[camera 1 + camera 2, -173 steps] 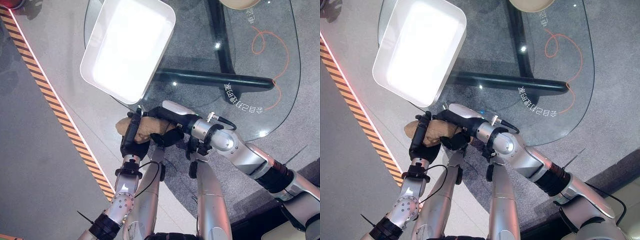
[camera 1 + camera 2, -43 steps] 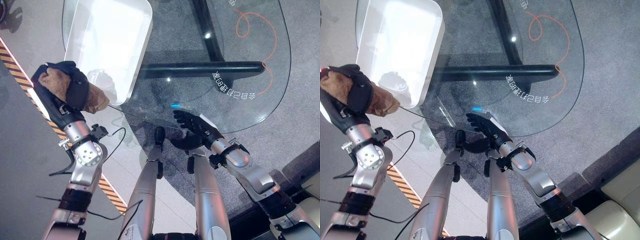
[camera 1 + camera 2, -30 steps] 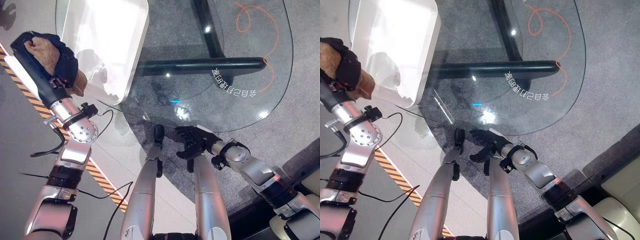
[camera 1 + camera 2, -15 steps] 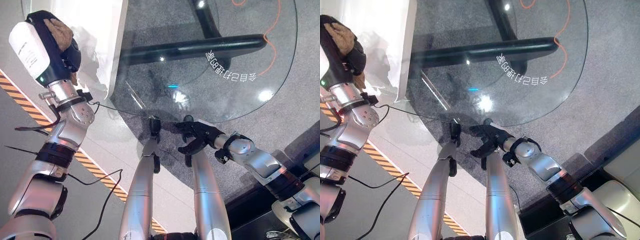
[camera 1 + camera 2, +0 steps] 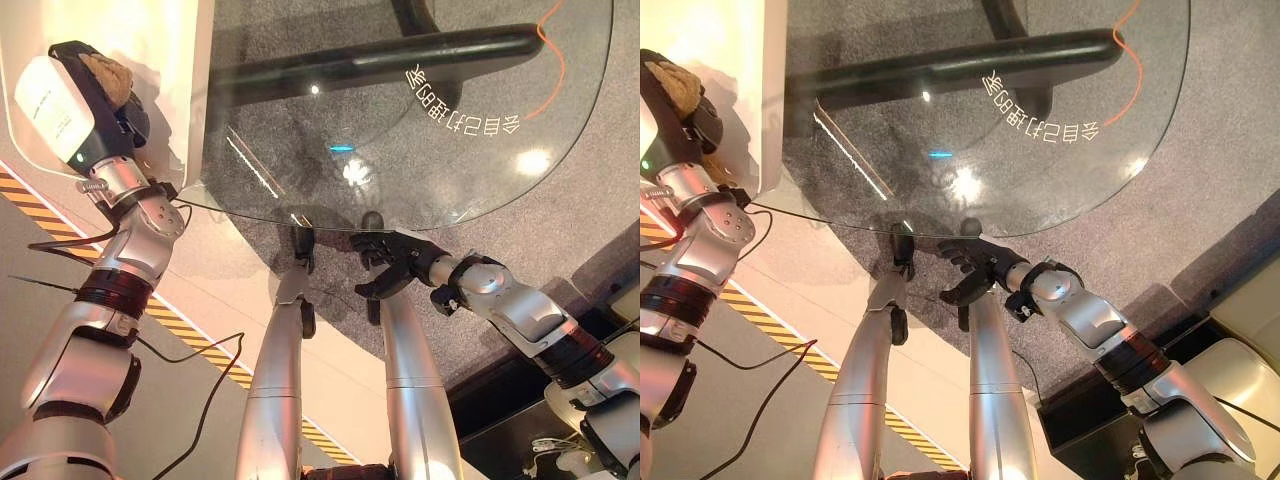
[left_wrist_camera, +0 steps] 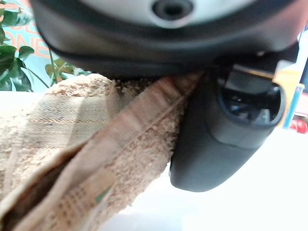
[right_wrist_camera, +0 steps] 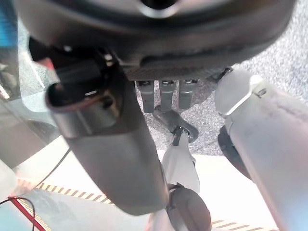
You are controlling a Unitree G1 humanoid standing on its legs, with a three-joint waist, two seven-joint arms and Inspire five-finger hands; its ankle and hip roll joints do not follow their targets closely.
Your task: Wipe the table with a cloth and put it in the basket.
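Grey speckled carpet under glass, pale smooth floor strip beside it. Yellow-black striped hazard tape runs diagonally across floor. Green leafy plant in left wrist view.

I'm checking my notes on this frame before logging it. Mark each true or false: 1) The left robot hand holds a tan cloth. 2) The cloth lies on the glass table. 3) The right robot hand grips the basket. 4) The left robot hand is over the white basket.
1) True: the left robot hand is curled round the tan cloth.
2) False: the cloth is up in the left robot hand, not on the glass table.
3) False: the right robot hand hangs open and empty by the table's near edge.
4) True: it is held above the white basket.
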